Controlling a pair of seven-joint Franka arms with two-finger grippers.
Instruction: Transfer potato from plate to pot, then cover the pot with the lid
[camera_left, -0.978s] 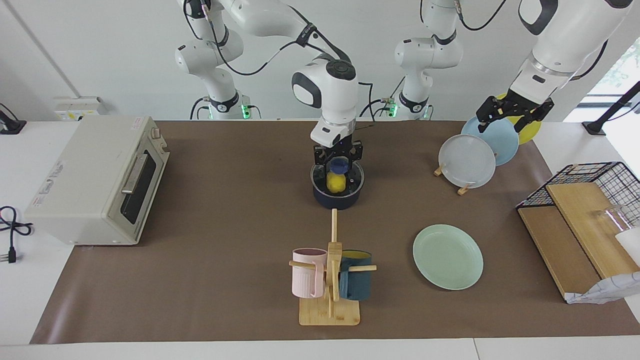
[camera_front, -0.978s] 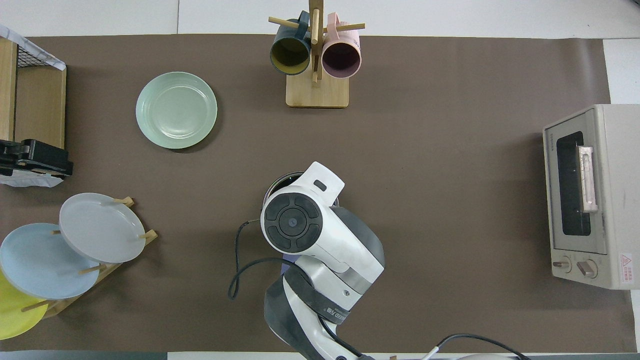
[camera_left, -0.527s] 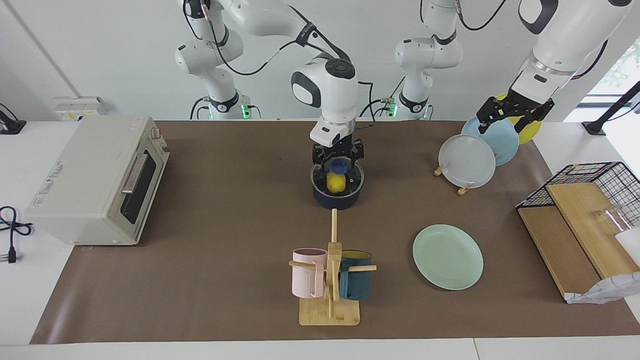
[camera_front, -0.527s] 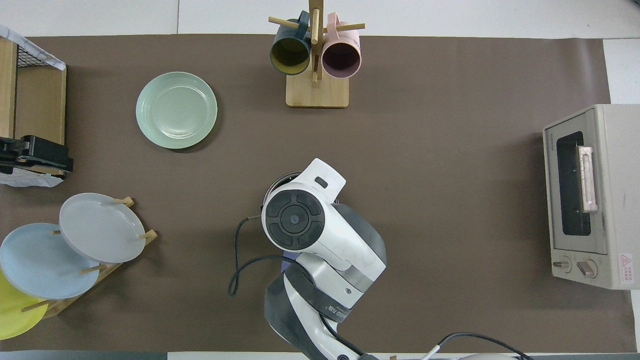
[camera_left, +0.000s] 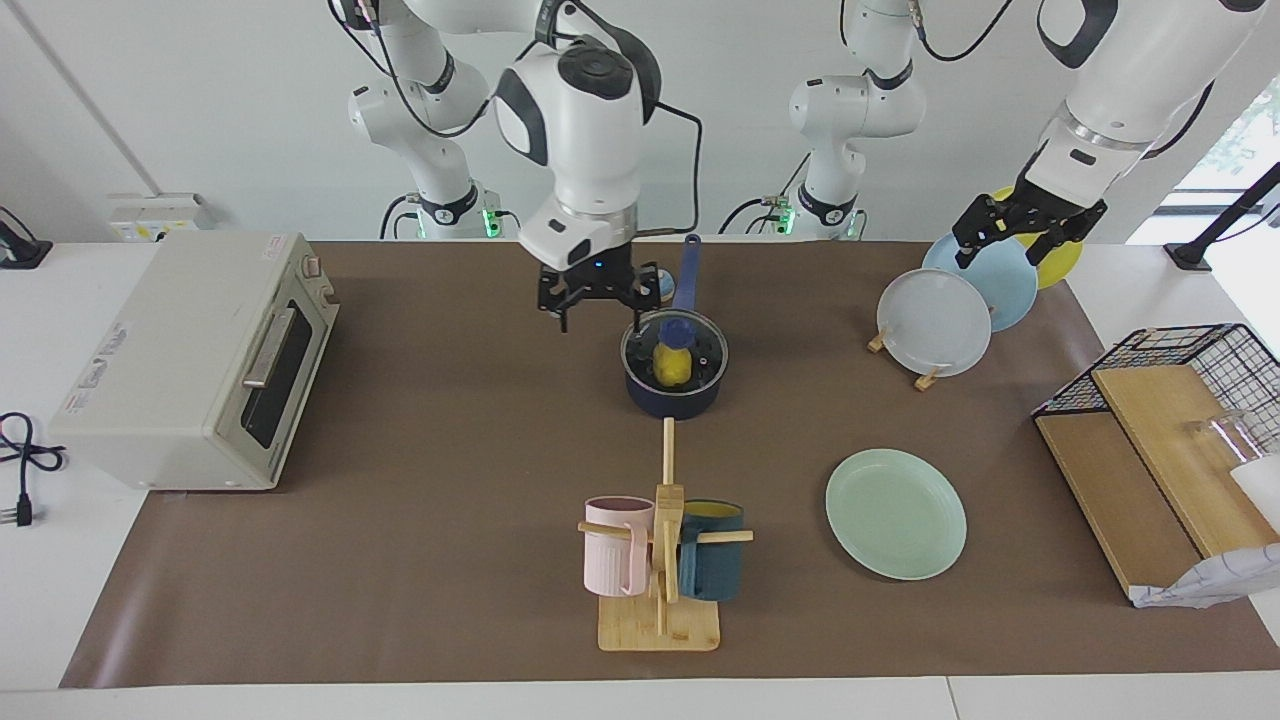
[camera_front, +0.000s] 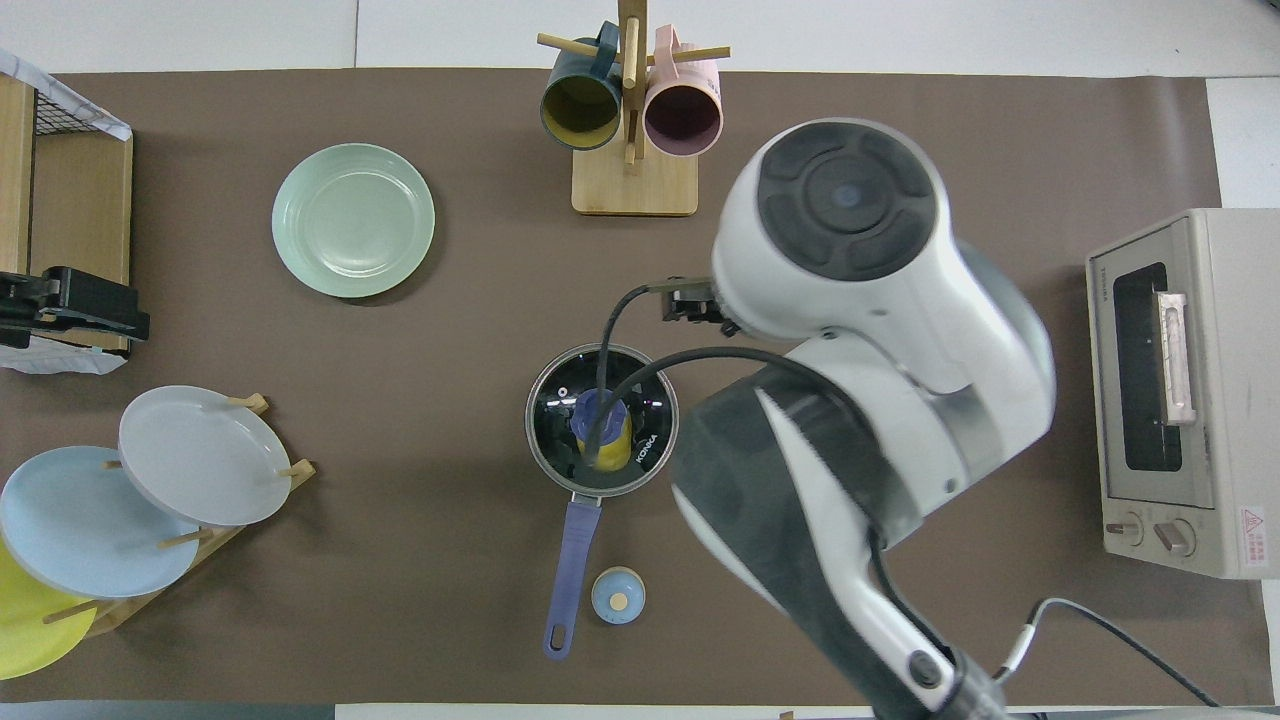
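The navy pot (camera_left: 675, 395) stands mid-table with its long handle (camera_left: 688, 268) pointing toward the robots. The glass lid (camera_left: 697, 350) with its blue knob (camera_left: 676, 329) rests on the pot. The yellow potato (camera_left: 671, 369) shows through the glass, also in the overhead view (camera_front: 614, 446). The mint-green plate (camera_left: 896, 513) lies bare, farther from the robots, toward the left arm's end. My right gripper (camera_left: 598, 303) is open and empty, raised beside the pot toward the right arm's end. My left gripper (camera_left: 1006, 243) is open and waits over the plate rack.
A toaster oven (camera_left: 200, 360) sits at the right arm's end. A mug tree (camera_left: 662, 560) with a pink and a teal mug stands farther from the robots than the pot. A rack of plates (camera_left: 935, 322), a wire basket (camera_left: 1190, 360), and a small bell (camera_front: 618, 595) by the pot handle.
My right gripper let go of the lid's knob, rose and moved away toward the right arm's end. The lid stays on the pot. The left arm has hardly moved.
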